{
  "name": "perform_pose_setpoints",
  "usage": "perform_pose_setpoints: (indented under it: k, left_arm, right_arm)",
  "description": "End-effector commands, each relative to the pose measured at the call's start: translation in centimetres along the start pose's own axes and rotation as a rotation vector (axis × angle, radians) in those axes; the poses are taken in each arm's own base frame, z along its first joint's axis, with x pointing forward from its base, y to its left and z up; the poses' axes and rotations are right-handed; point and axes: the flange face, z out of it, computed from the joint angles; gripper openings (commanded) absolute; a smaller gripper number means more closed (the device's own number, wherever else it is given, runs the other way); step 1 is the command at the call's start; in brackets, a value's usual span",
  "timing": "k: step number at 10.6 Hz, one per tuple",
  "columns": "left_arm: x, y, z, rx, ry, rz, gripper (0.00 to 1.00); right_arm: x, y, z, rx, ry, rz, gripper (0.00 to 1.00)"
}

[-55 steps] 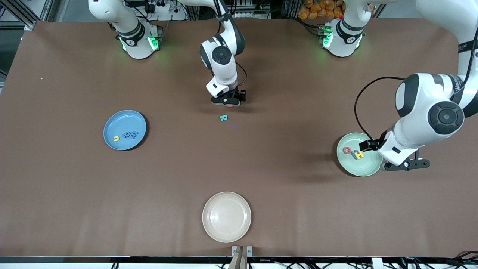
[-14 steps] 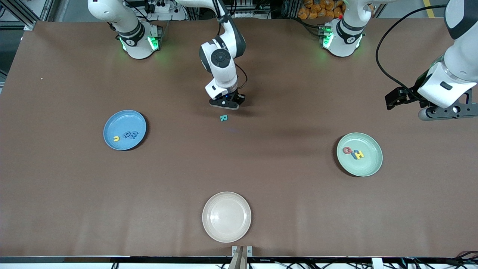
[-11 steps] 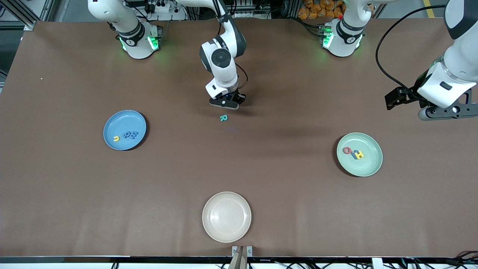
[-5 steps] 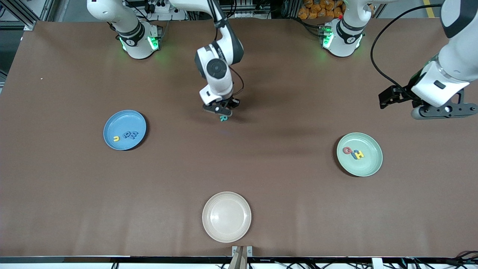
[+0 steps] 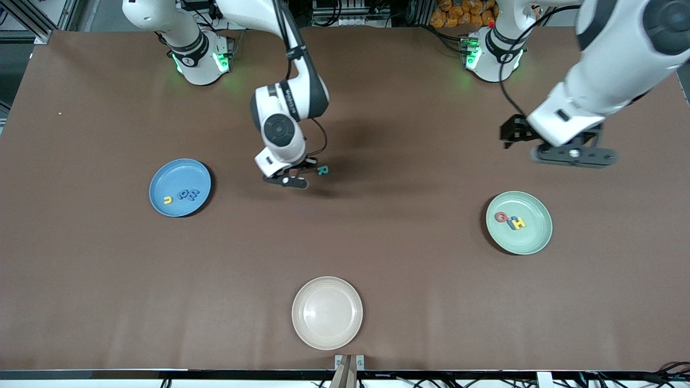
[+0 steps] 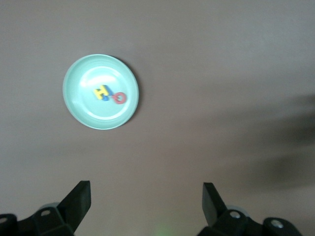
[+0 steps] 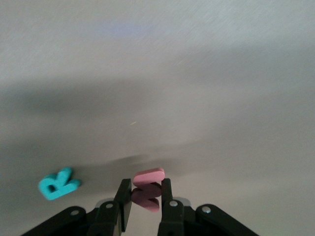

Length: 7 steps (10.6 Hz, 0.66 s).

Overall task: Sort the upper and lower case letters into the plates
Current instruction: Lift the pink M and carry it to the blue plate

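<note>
My right gripper (image 5: 289, 180) is shut on a small coral letter (image 7: 149, 177), held upright between its fingers over the table beside a teal R (image 5: 322, 170) that lies flat. The same teal R (image 7: 59, 183) also shows in the right wrist view. Toward the right arm's end, the blue plate (image 5: 175, 175) holds a yellow letter (image 5: 168, 200) and blue letters (image 5: 188, 193). The mint green plate (image 5: 525, 240) toward the left arm's end holds a red letter (image 5: 501, 217) and a yellow H (image 5: 518, 222). My left gripper (image 5: 573, 156) hangs open and empty over bare table, with the mint plate (image 6: 88, 110) in its view.
A cream-beige plate (image 5: 327, 312) with nothing on it sits near the table's front edge, nearer to the camera than the teal R. Brown table surface stretches between the plates.
My right gripper has lifted the coral letter and swung past the teal R toward the blue plate's end. The left arm has risen and drawn back from over the mint plate toward the table's far side.
</note>
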Motion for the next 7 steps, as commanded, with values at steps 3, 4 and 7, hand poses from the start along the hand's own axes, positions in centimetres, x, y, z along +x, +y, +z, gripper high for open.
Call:
perform_pose_setpoints:
  k: [3,4,7]
  left_arm:
    - [2.7,4.2,3.9,-0.076,0.004,0.009,1.0]
    - [3.2,5.3,4.8,-0.1,0.004,-0.008,1.0]
    - [3.5,10.9,7.3,-0.111,0.014,-0.118,1.0]
  right_arm:
    - [5.4,10.7,-5.6,-0.066,-0.045,-0.078,0.0]
    - [6.8,14.4,-6.9,-0.052,-0.06,-0.094,0.0]
    - [9.6,21.4,-7.0,-0.091,-0.054,-0.103,0.0]
